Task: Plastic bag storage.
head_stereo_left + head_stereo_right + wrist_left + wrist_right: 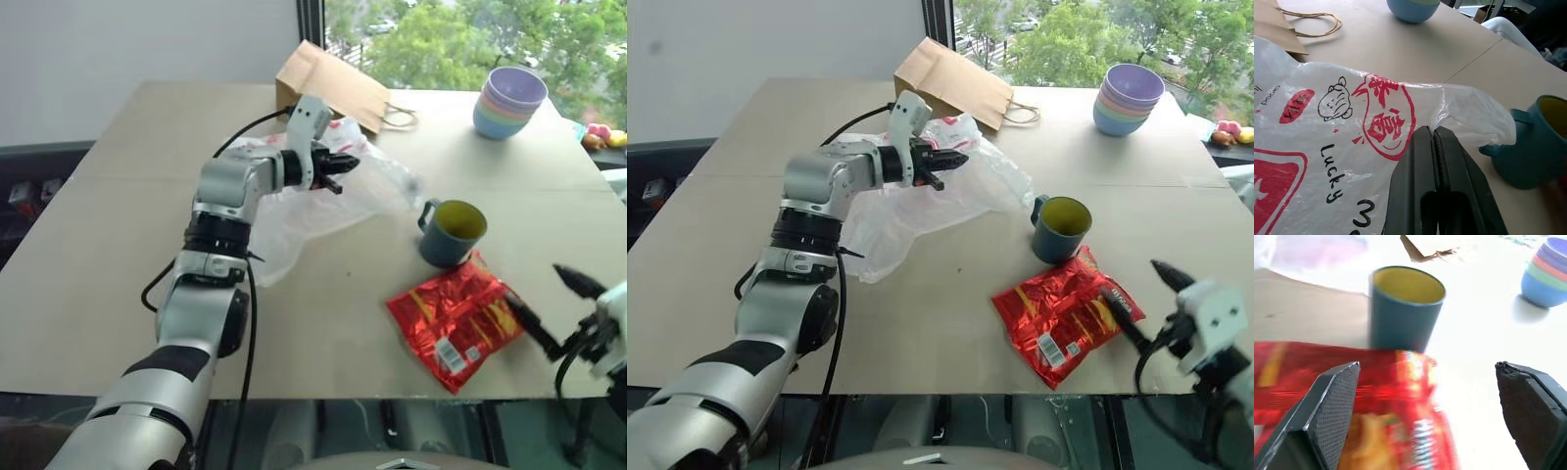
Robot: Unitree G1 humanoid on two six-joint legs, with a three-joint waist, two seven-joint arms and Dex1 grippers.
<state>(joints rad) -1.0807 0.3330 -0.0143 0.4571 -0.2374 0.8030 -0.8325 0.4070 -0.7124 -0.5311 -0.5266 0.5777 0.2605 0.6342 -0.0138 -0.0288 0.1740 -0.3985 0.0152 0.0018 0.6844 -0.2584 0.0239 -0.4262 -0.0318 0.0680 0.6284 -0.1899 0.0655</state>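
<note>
The plastic bag [294,211], crinkly translucent white film with red print, lies crumpled mid-table, and part of it is lifted off the surface. My left gripper [338,164] is shut, its fingertips [1432,134] pinching the film near the red logo [1383,122], which hangs stretched toward the mug [453,233]. The mug is blue with a yellow inside and stands upright just right of the bag. At the front right, my right gripper [532,284] is open and empty, held level just above the table edge and pointing at the mug [1405,308].
A shiny red foil snack packet [456,318] lies flat between my right gripper and the mug. A brown paper bag [328,83] with handles lies at the back, behind the plastic bag. Stacked pastel bowls [509,101] stand at the back right. The table [108,255] is bare on the left.
</note>
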